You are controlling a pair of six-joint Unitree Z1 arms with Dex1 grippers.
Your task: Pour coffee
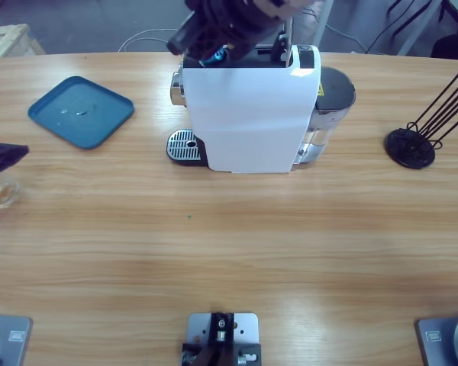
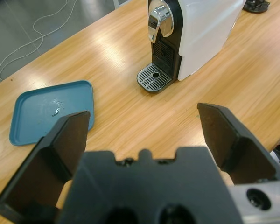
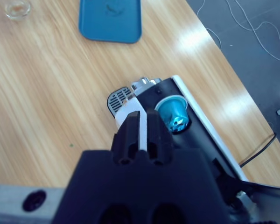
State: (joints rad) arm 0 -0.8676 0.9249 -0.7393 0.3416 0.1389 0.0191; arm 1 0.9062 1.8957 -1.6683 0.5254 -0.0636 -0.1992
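A: Coffee (image 1: pixel 3 197), a thin brown film in a small clear glass tumbler (image 1: pixel 3 193), sits near the long wooden table's (image 1: pixel 229 252) left edge in the high view, well apart from the tall white coffee machine (image 1: pixel 248 114) and near the teal plastic tray (image 1: pixel 81 111).

B: How will it handle?

A: Likely light, but the glass is smooth, brittle and probably slippery; a grip around its wall, kept upright, looks safest.

B: And the grippers?

A: The left gripper (image 2: pixel 142 128) hovers with jaws spread wide and nothing between them, facing the machine's drip grille (image 2: pixel 154 77). The right gripper (image 3: pixel 142 126), jaws pressed together and empty, hangs above the machine's top, just beside a turquoise capsule (image 3: pixel 175 112) seated in the slot.
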